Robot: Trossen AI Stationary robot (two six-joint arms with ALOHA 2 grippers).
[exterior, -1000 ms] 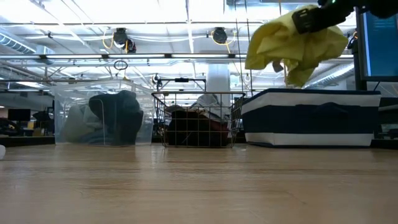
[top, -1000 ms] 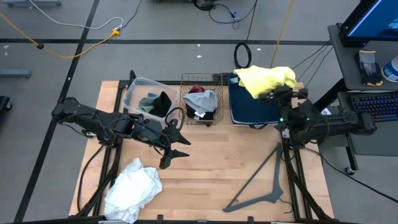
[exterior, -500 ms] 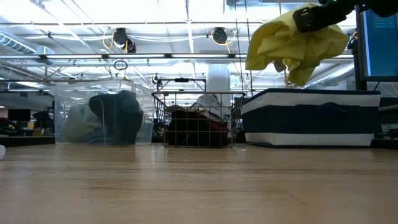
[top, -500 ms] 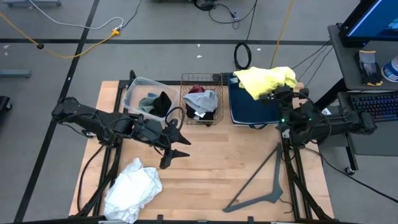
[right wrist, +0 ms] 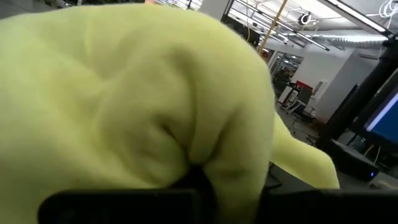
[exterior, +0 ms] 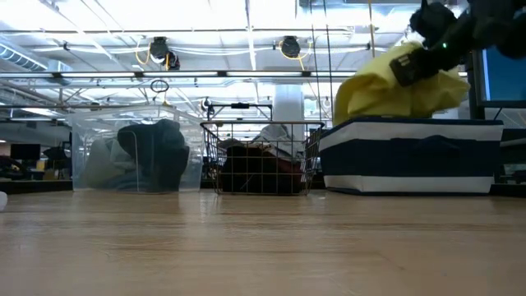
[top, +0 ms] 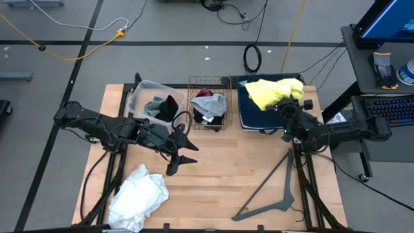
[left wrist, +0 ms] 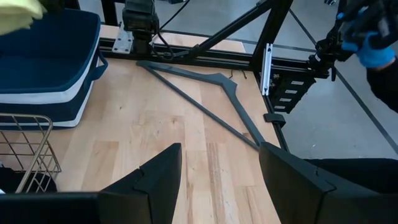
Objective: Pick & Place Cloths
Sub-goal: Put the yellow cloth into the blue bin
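A yellow cloth (top: 272, 90) hangs bunched over the navy-and-white bin (top: 259, 116) at the far right, and my right gripper (top: 286, 103) is shut on it. In the low view the yellow cloth (exterior: 386, 90) dips behind the bin's rim (exterior: 411, 123). My left gripper (top: 184, 150) hovers open over the table's middle, nothing between its fingers (left wrist: 155, 180). A white cloth (top: 139, 194) lies crumpled on the table at the near left. More cloths fill the clear tub (top: 152, 103) and the wire basket (top: 208, 107). My right gripper pinches a bunched fold of the yellow cloth (right wrist: 205, 155) between its two fingers; several layers bulge around them and hide the exact place. The fingers come roughly level from the table's right side. The cloth sags slack, its lower part inside the bin.
A grey angular hanger bar (top: 272, 191) lies on the table at the near right, also seen ahead of my left gripper as the hanger (left wrist: 211, 93). Bare wood stretches between the hanger and the white cloth.
My right gripper has gone down toward the navy bin, still shut on the yellow cloth. The cloth, which hung clear above the bin's rim, now has its lower part sunk behind that rim.
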